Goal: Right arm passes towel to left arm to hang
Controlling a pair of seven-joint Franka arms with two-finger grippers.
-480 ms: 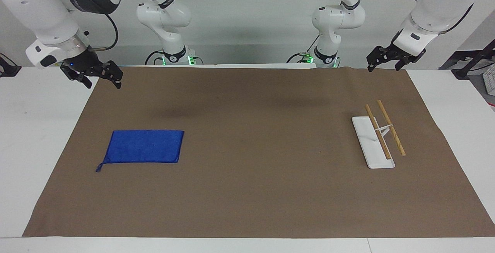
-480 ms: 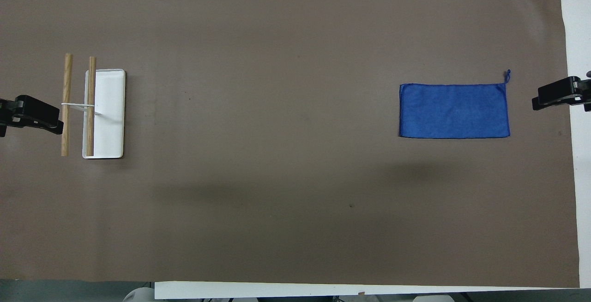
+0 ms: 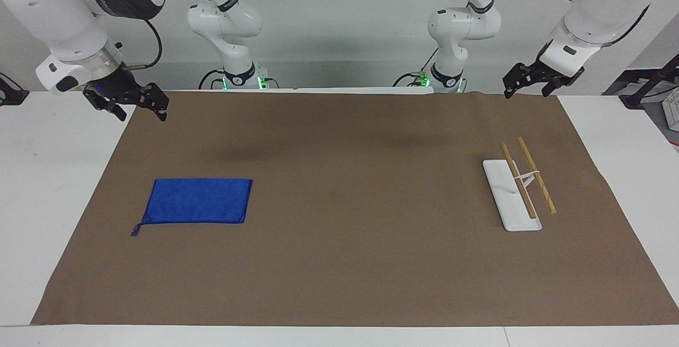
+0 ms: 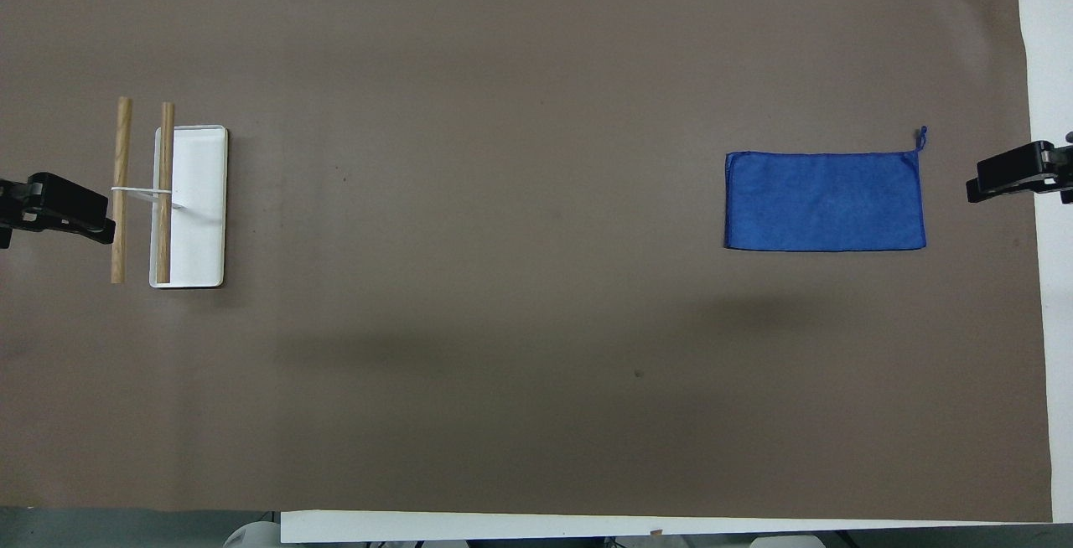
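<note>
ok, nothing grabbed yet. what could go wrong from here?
1. The towel lies flat on the brown mat, so the right hand might pinch mat along with cloth.
2. The rack has two thin wooden bars close together on a small white base; a draped towel could snag both or tip it.

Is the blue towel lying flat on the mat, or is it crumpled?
Flat. The towel shows a neat rectangle with straight edges on the mat; its loop sticks out at one corner.
</note>
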